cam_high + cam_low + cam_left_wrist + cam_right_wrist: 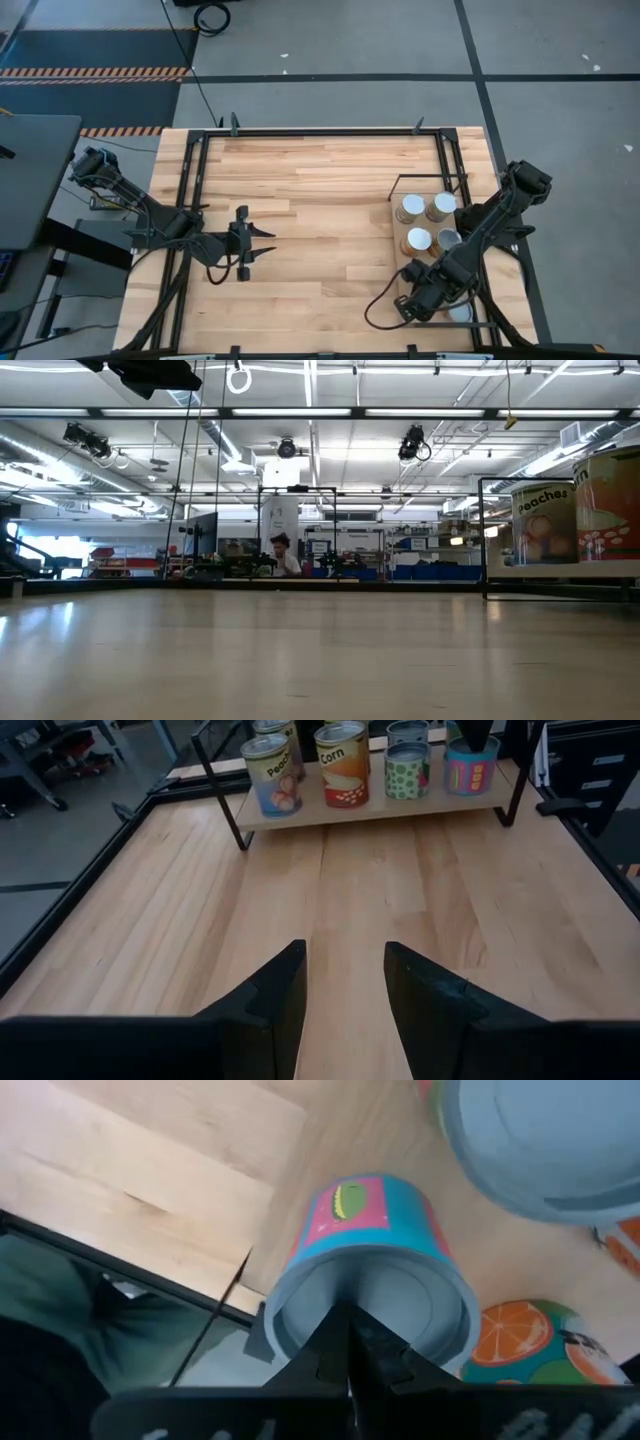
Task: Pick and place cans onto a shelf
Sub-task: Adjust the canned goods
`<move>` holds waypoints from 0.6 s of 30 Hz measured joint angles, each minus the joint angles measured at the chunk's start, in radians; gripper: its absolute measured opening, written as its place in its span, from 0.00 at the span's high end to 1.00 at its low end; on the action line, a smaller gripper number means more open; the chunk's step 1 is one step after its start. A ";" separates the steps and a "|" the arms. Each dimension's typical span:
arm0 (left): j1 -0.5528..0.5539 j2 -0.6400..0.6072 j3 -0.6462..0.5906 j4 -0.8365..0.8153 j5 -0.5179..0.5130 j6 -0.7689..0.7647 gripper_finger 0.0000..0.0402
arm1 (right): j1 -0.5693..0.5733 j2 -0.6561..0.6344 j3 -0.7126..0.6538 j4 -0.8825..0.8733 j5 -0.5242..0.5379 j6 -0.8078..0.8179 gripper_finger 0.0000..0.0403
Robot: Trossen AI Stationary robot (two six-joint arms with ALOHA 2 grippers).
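Right gripper (pixel 348 1342): we see it closed above a blue-pink can (pixel 375 1270) on the shelf (pixel 398 243), near the table's right edge
Left gripper (pixel 345 982): partly open, empty, left side

A plank-striped wooden tabletop (pixel 300 180) stands on grey floor (pixel 330 40) with hazard-striped tape (pixel 95 72).

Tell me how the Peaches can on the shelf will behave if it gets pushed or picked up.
The Peaches can looks rigid: a straight-sided metal cylinder, so it probably won't deform in a grip. It stands upright and taller than wide near the shelf edge, so a high push might tip it; on its side it would likely roll. Its glossy label may be somewhat slippery.
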 joint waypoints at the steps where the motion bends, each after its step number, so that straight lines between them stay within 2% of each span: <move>1: 0.000 0.000 0.000 -0.001 0.000 0.000 0.65 | 0.000 0.000 -0.001 0.011 0.003 0.000 0.99; 4: 0.000 0.000 0.000 0.000 0.000 -0.001 0.65 | 0.000 0.001 -0.001 0.049 0.002 -0.004 0.99; 18: 0.000 -0.001 0.000 0.004 0.000 0.013 0.65 | 0.000 0.000 -0.002 0.024 -0.024 -0.004 0.99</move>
